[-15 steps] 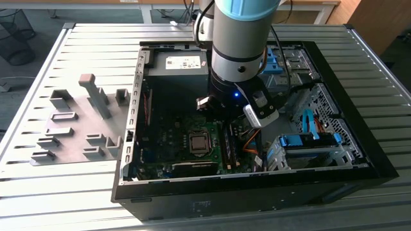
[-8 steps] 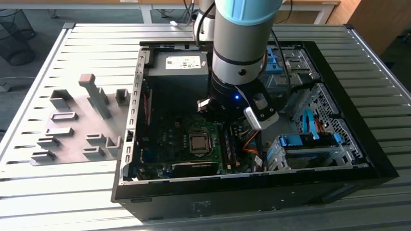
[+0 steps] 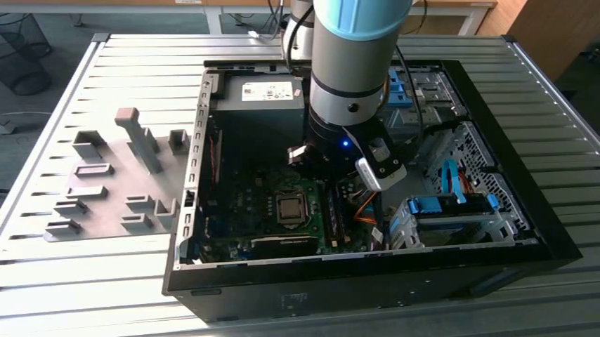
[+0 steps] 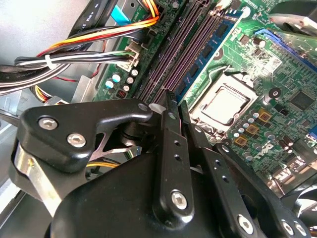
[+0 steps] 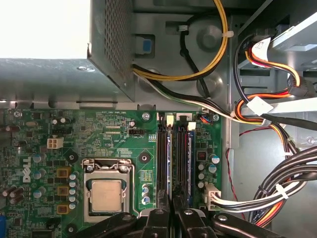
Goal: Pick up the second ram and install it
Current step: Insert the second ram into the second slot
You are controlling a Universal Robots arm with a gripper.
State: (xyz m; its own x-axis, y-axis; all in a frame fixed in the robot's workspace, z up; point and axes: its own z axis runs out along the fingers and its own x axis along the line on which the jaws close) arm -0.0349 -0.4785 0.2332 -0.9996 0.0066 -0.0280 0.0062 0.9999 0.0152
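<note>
The second ram (image 5: 171,158) is a thin blue stick standing on edge in the row of memory slots (image 5: 181,158) beside the CPU socket (image 5: 106,196). In the second wrist view its blue face with dark chips (image 4: 213,44) runs away from the fingertips. My gripper (image 5: 173,206) (image 4: 176,103) is low over the motherboard, its two black fingers (image 4: 171,148) drawn close together on the near end of that stick. In the exterior view my arm (image 3: 352,105) reaches down into the open computer case (image 3: 525,232).
The power supply (image 5: 49,49) sits just beyond the slots. Bundled cables (image 5: 267,114) hang on the side away from the socket. Light-blue drive-bay clips (image 3: 440,207) fill the case's corner. Grey holder blocks (image 3: 103,189) stand on the slatted table at the exterior view's left.
</note>
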